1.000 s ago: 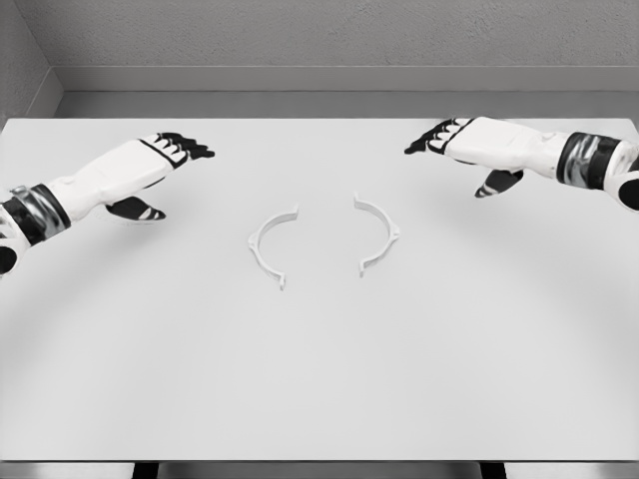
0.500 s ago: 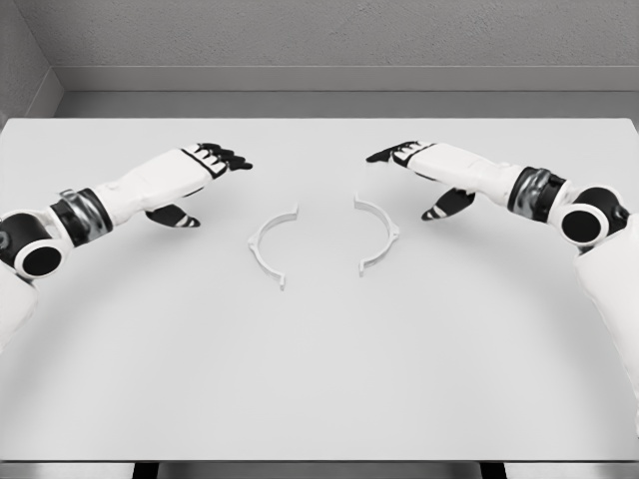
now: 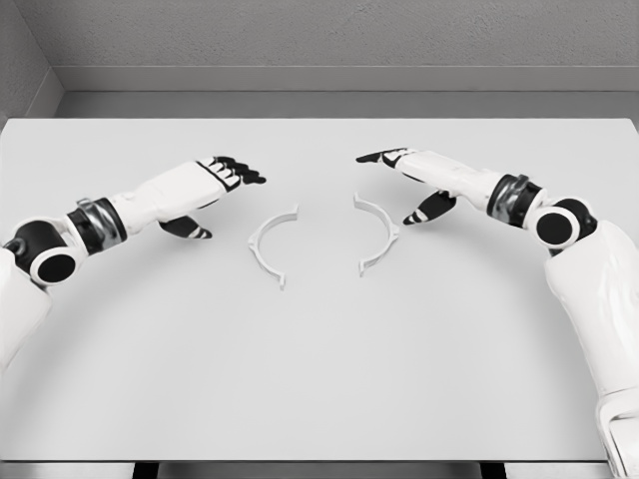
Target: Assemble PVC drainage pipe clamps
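Two white half-ring clamp pieces lie flat on the white table (image 3: 319,379), their hollows facing each other across a gap. The left clamp half (image 3: 265,246) sits just left of centre and the right clamp half (image 3: 384,235) just right of it. My left hand (image 3: 215,195) hovers above and to the left of the left half, fingers spread and holding nothing. My right hand (image 3: 404,185) hovers just above and right of the right half, also open and apart from it.
The table's back edge faces a grey wall (image 3: 319,40) across a strip of grey floor. A grey ledge (image 3: 339,103) runs behind the table.
Both hands have moved inward toward the middle of the table, each closing in on its clamp half. The two clamp halves have not moved.
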`<state>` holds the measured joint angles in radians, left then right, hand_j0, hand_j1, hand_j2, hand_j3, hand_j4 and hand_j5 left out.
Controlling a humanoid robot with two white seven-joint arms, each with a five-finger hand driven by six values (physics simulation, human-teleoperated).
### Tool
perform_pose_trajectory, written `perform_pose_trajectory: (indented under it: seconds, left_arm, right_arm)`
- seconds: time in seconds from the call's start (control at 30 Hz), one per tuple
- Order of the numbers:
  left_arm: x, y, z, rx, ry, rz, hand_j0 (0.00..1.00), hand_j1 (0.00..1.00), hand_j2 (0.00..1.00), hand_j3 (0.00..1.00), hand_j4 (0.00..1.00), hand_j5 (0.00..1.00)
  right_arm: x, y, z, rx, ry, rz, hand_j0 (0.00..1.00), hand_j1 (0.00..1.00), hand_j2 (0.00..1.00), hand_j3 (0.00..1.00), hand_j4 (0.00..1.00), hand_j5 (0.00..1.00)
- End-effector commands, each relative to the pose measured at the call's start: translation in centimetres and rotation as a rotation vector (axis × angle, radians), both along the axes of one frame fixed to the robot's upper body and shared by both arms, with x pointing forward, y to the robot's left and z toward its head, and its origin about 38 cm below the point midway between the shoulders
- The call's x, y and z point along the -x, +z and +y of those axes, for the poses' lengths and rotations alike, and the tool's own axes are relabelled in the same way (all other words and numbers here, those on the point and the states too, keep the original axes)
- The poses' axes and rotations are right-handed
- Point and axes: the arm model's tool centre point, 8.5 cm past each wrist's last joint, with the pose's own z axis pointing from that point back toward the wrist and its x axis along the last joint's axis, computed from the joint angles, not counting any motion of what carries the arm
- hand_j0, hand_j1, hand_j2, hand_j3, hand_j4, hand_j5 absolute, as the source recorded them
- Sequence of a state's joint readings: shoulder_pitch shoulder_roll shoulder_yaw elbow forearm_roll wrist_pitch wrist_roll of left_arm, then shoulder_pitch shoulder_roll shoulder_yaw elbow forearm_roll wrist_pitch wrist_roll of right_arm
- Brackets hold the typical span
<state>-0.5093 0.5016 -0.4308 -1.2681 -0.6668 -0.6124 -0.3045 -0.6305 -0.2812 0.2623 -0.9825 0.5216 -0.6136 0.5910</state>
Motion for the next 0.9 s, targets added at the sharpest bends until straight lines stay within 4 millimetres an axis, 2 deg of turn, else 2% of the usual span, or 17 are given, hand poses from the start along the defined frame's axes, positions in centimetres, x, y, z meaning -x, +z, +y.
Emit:
perform_pose_trajectory:
  seconds: [0.0, 0.2, 0.47, 0.6, 0.87]
  left_arm:
    - [0.1, 0.5, -0.3, 0.015, -0.009, -0.01, 1.0, 1.0, 1.0, 1.0, 1.0, 1.0]
    - [1.0, 0.9, -1.2, 0.024, -0.042, -0.029, 1.0, 1.0, 1.0, 1.0, 1.0, 1.0]
    - [1.1, 0.6, -1.3, 0.026, -0.042, -0.022, 1.0, 1.0, 1.0, 1.0, 1.0, 1.0]
    - [1.2, 0.4, -1.3, 0.027, -0.041, -0.018, 1.0, 1.0, 1.0, 1.0, 1.0, 1.0]
    - [1.2, -0.1, -2.6, 0.043, -0.054, -0.008, 1.0, 1.0, 1.0, 1.0, 1.0, 1.0]
  right_arm:
    - [0.0, 0.0, 0.1, -0.012, -0.003, 0.003, 0.99, 0.99, 0.99, 0.99, 0.99, 0.99]
    - [0.0, -0.1, 0.5, -0.011, 0.004, 0.006, 0.99, 0.99, 0.99, 0.99, 0.99, 0.99]
    - [-1.0, -0.1, -0.1, -0.009, -0.02, 0.028, 0.99, 0.99, 0.99, 0.99, 0.99, 0.99]
    - [-1.3, -0.5, 0.5, -0.017, -0.018, 0.046, 0.99, 0.99, 0.99, 0.99, 0.99, 0.99]
    - [-1.3, -0.6, 0.8, -0.01, -0.015, 0.049, 0.99, 0.99, 0.99, 0.99, 0.99, 0.99]
